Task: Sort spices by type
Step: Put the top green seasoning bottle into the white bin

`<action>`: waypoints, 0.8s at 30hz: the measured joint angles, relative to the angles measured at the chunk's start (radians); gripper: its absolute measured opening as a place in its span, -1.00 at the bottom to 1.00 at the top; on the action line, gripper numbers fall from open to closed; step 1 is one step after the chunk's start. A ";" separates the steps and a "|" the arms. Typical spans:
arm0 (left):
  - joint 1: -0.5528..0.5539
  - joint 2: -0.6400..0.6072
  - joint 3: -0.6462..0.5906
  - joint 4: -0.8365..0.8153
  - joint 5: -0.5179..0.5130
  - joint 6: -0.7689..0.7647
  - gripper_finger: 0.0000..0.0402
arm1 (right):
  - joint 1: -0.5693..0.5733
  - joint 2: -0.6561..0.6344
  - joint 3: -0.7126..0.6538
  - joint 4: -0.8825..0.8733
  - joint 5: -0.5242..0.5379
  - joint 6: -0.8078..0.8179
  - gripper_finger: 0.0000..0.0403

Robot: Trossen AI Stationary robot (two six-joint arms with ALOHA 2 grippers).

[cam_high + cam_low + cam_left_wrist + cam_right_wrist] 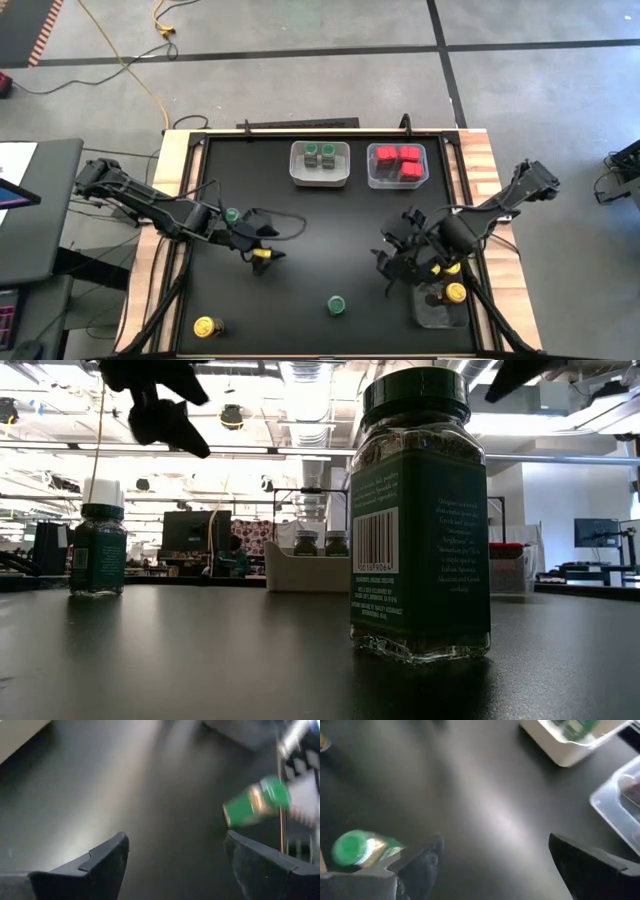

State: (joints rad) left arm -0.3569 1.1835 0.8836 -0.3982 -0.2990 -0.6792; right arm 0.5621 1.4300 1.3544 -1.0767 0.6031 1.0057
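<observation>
Black table top [320,250], high view: green-lidded jars [320,156] in the clear bin [296,172] at 12 o'clock; red boxy containers [398,163] in the next bin [372,180] toward 1 o'clock; yellow-lidded jars [455,292] in a third bin [428,314] at 4 o'clock. Loose on the table: a green-lidded jar [337,305] at 6 o'clock, another [232,215] at 9 o'clock beside the left arm, and a yellow-lidded jar [205,326] at 7 o'clock. Right gripper [392,262] poised at 4 o'clock, near the third bin.

Low view: nearest green-lidded jar [420,520] upright, squarish clear body, dark green label with barcode, dried herb inside; a second such jar [97,548] farther off.

Left wrist view: left gripper [175,845] with jaws spread wide, nothing between them; a green-lidded jar [255,802] ahead, blurred.

Right wrist view: right gripper [495,842] with jaws likewise spread and empty; a green-lidded jar [355,849] beside one finger.

Judged step: picking up the next loose jar. Centre the spread jaws over the body below the lid, descend straight, close only once level, keep the jar upright, and match lid colour to bin before release.
</observation>
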 joint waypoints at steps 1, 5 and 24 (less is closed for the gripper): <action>0.000 0.000 0.000 -0.002 -0.026 -0.067 0.56 | -0.005 0.000 0.000 -0.011 -0.002 0.015 0.93; 0.001 0.000 0.000 -0.008 -0.047 -0.165 0.54 | -0.028 -0.003 0.000 -0.047 -0.002 0.057 0.93; -0.018 0.139 0.205 -0.376 -0.336 -0.709 0.53 | -0.119 -0.004 0.000 -0.293 -0.026 -0.072 0.86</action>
State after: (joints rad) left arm -0.3745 1.3221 1.0883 -0.7742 -0.6354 -1.3883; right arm 0.4434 1.4261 1.3540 -1.3694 0.5773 0.9335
